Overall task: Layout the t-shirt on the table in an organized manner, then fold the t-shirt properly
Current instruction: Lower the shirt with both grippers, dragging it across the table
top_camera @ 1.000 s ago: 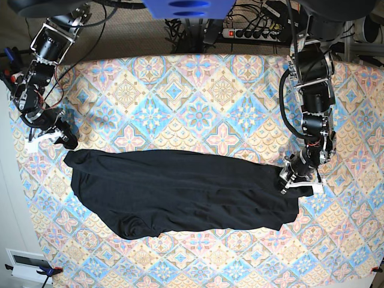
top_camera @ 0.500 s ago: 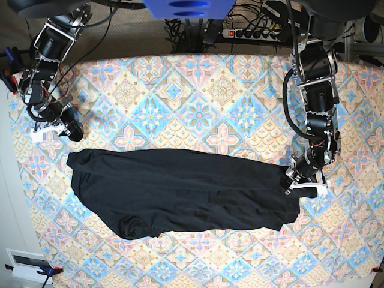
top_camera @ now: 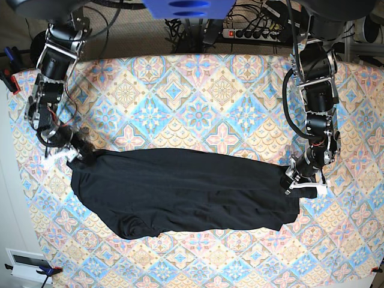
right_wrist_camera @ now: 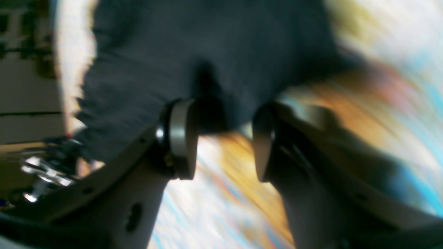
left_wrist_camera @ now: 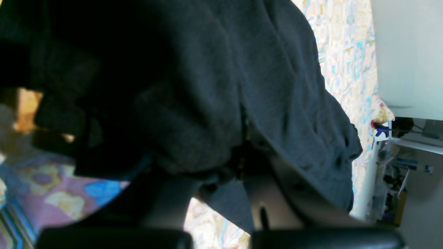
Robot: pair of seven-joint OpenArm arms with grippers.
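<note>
The t-shirt [top_camera: 180,192] lies spread lengthwise across the middle of the table [top_camera: 198,90], a rumpled black band with its lower edge bunched toward the table's near side. At the shirt's end on the base view's right, the left gripper [top_camera: 295,182] is clamped tight on the fabric edge, cloth bunching over its fingers [left_wrist_camera: 266,193] in the wrist view. At the shirt's opposite corner, the right gripper [top_camera: 77,155] has its jaws parted, pads [right_wrist_camera: 181,138] straddling the hem without pinching it.
</note>
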